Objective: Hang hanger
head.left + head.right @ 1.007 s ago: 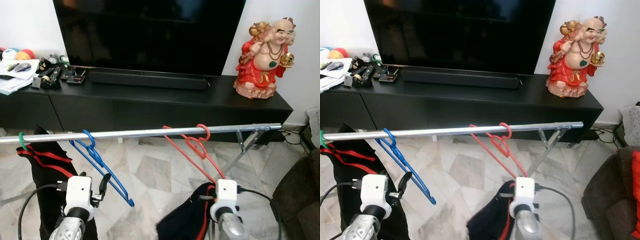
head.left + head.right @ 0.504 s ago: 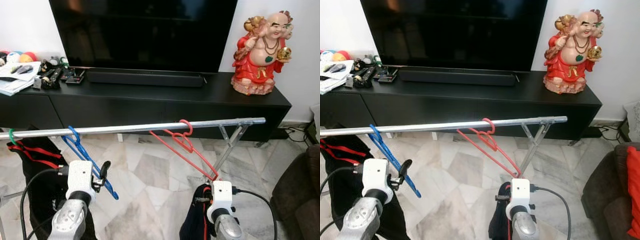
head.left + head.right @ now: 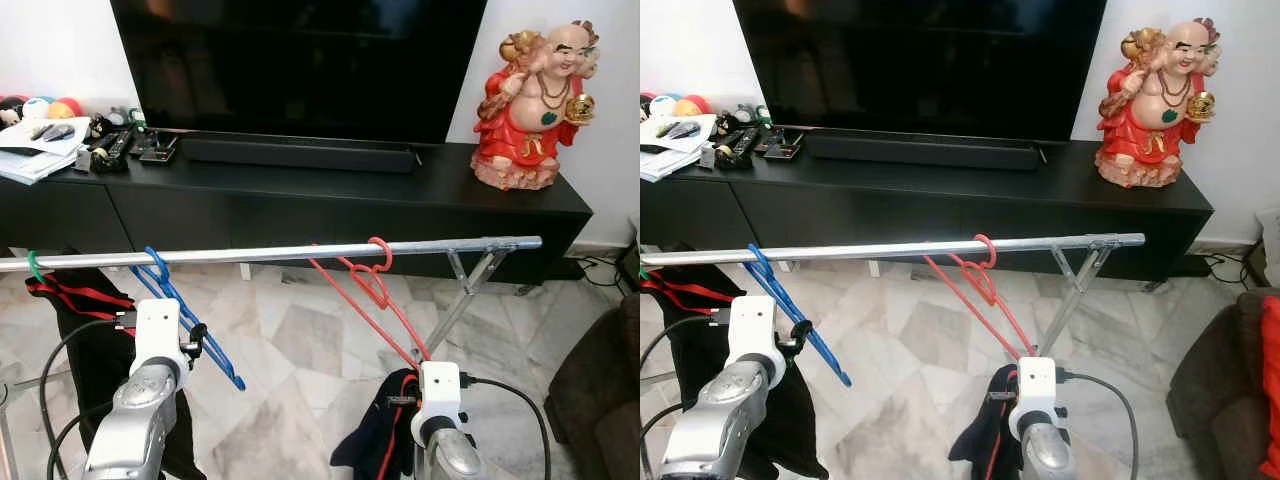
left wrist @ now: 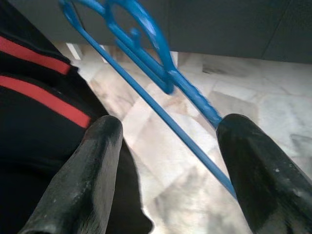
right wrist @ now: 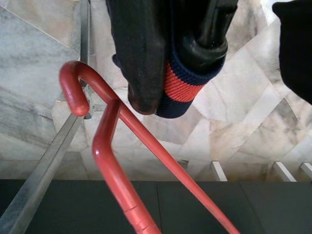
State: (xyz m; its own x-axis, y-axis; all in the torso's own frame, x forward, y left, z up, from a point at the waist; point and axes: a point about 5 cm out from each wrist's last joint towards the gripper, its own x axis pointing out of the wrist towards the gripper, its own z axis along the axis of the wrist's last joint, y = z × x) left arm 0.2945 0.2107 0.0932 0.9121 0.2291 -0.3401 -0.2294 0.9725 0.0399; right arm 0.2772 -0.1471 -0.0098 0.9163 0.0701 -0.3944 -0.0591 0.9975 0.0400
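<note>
Red hanger (image 3: pixel 375 290) hooked over the rail (image 3: pixel 280 252), long axis sloping down toward the right gripper (image 5: pixel 170 92), the nearer one, clamped on the dark garment's collar (image 5: pixel 187 78); left gripper (image 4: pixel 168 161) spread apart around the blue hanger (image 4: pixel 146 63).

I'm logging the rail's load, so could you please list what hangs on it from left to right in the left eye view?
Green hook with the black garment → blue hanger → red hanger, all on the rail.
</note>
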